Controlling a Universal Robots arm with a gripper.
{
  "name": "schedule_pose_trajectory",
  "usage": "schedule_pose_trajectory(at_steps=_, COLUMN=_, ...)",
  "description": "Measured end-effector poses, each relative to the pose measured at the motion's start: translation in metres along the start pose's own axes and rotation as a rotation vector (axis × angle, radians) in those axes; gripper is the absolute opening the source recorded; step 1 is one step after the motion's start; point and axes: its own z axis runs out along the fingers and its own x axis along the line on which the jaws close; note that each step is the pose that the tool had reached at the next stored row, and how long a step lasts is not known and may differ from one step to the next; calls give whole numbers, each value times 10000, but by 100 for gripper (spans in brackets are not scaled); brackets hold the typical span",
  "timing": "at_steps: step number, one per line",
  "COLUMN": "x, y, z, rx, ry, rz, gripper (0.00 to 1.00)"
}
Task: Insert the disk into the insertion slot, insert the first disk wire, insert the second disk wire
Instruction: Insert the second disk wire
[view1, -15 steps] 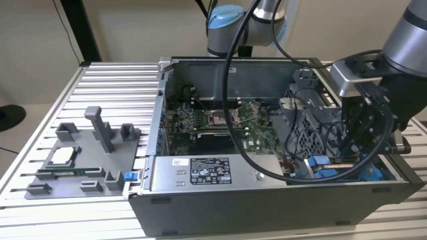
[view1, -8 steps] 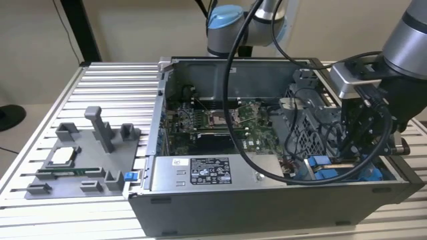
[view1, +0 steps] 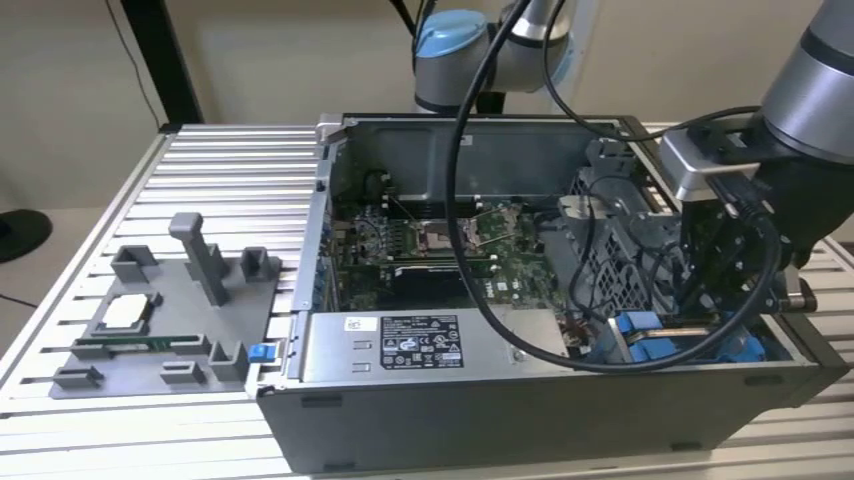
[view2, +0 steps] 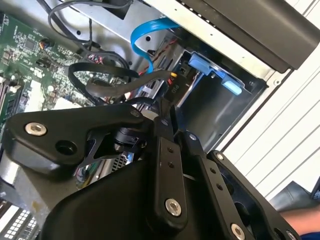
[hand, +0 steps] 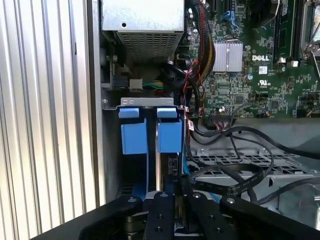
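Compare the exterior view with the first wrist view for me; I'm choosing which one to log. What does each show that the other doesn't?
Exterior view alone: the grey parts fixture on the slatted table, beside the case, and the arm's blue-capped joint.

First wrist view alone: the two blue latch tabs of the insertion slot seen close up, and the silver heatsink.

Shared: the green motherboard, the power-supply box and black cables.

Bright blue latch tabs (hand: 151, 131); green motherboard (hand: 250, 75); black pincer (hand: 177, 220).

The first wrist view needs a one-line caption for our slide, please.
Black gripper poised over the grey metal drive bay with its blue plastic latch tabs, beside the green motherboard.
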Motion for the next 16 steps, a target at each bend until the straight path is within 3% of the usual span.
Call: schedule_pose_trajectory(at_steps=16, x=-15, y=-5, z=36, rx=6, ry=6, rz=23, gripper=0)
